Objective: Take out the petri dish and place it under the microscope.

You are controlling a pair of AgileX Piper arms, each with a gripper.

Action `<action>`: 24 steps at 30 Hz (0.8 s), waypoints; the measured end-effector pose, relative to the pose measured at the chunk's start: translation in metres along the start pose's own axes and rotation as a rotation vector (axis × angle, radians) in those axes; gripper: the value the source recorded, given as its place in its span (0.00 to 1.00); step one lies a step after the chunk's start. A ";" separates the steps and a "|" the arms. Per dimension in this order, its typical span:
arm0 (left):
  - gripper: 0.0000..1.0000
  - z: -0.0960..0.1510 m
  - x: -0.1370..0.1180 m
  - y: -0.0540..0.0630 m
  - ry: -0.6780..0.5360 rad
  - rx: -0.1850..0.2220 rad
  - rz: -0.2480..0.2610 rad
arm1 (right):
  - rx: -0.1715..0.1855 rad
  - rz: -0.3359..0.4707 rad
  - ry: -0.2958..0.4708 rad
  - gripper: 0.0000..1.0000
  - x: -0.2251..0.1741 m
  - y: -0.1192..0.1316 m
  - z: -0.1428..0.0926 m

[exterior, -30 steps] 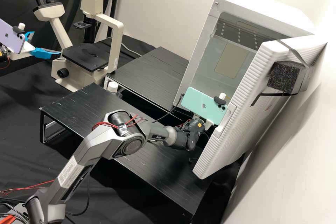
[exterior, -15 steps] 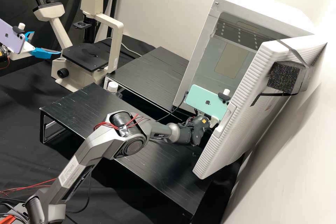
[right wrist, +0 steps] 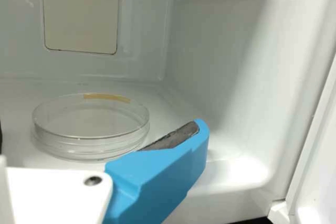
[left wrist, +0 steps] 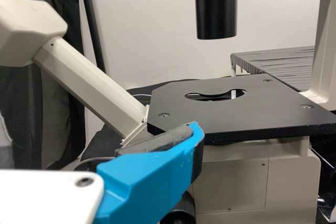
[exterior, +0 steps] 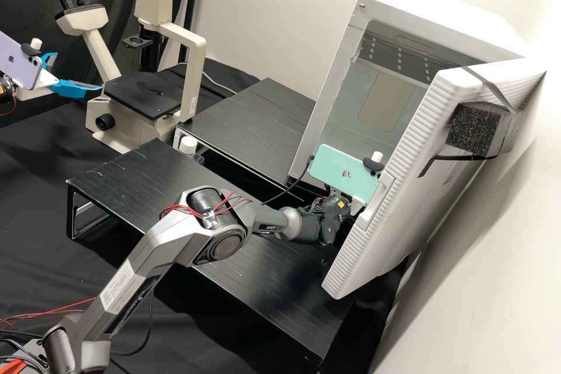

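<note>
**Petri dish (right wrist: pixel 92 121) lying inside the white cabinet (exterior: pixel 438 17), right gripper (exterior: pixel 357 204) standing wide at it**

Dish: clear, lidded, lying flat on the cabinet's floor, a tan strip (right wrist: pixel 107 97) curving along its rim. Cabinet's pale back panel (right wrist: pixel 81 11) is showing behind it.

Right gripper: sitting at the cabinet's open mouth, its fingers standing wide. One blue finger (right wrist: pixel 157 174) is angling in beside the dish, near it; I cannot tell whether they are touching. A teal phone (exterior: pixel 345 175) is riding above this gripper, in front of the cabinet's opening.

Cabinet door (exterior: pixel 397 198): hanging open, a dark foam block (exterior: pixel 473 127) sitting against its outer face under a strap.

Microscope (exterior: pixel 193 79): standing well apart from the cabinet, across a black shelf (exterior: pixel 251 123) from it. Its flat black stage (left wrist: pixel 262 119) is showing a keyhole-like opening.

Left gripper (exterior: pixel 78 72): hanging on the microscope's side away from the cabinet, near the stage, its fingers standing wide. A lavender phone (exterior: pixel 20 61) is riding on it.

Also: a white-capped bottle (exterior: pixel 188 146) is standing between the cabinet and the microscope's side of the bench, beside a second black shelf (exterior: pixel 140 187) that is running out in front of the cabinet.
</note>
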 end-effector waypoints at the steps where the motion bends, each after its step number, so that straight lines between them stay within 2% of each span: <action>1: 1.00 0.000 0.000 0.000 0.000 0.000 0.000 | 0.000 0.000 0.000 1.00 0.000 0.000 0.000; 6: 1.00 0.000 0.000 0.000 0.000 0.000 0.000 | 0.000 0.000 0.000 1.00 0.000 0.000 0.000; 7: 1.00 0.000 0.000 0.000 0.000 0.000 0.000 | 0.000 0.000 0.000 0.00 0.000 0.000 0.000; 24: 1.00 0.000 0.000 0.000 0.000 0.000 0.000 | 0.000 -0.001 0.001 0.00 0.000 -0.001 -0.001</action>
